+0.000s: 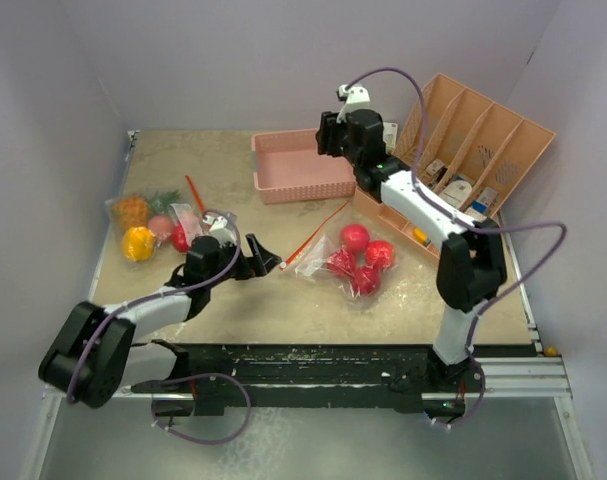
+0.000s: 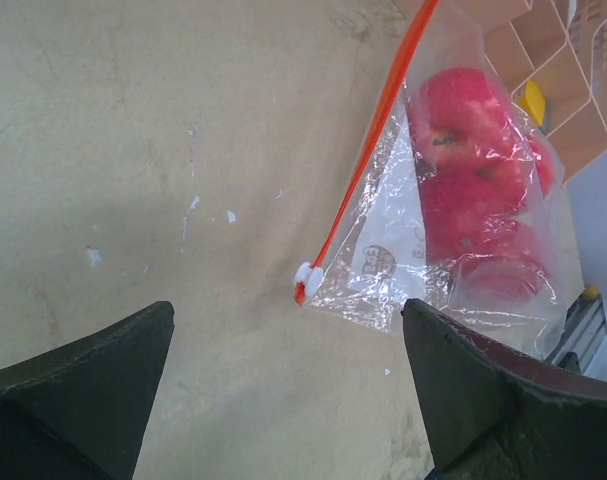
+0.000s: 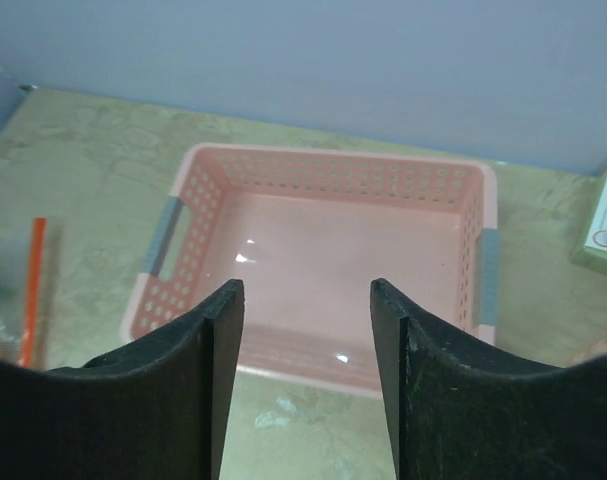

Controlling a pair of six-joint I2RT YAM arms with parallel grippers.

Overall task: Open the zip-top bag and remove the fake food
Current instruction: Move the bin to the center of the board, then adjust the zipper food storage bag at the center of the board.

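A zip-top bag [image 1: 348, 262] lies at the table's centre with several red round fake food pieces [image 1: 361, 260] inside. Its orange zip strip [image 2: 373, 140] ends in a white slider [image 2: 306, 282]. My left gripper [image 1: 265, 262] is open just left of that slider [image 1: 283, 268], and in the left wrist view the bag's corner with the slider shows between the left gripper's fingers. My right gripper [image 1: 326, 138] hovers over the pink basket [image 1: 283, 185]. In its own view the right gripper [image 3: 306, 285] stands open and holds nothing.
A second bag [image 1: 153, 225] at the left holds an orange pineapple [image 1: 133, 210], a yellow pepper [image 1: 138, 243] and red pieces. A pink divided rack [image 1: 473, 150] with small cartons stands at the back right. The basket's wall [image 3: 333, 165] faces the right wrist.
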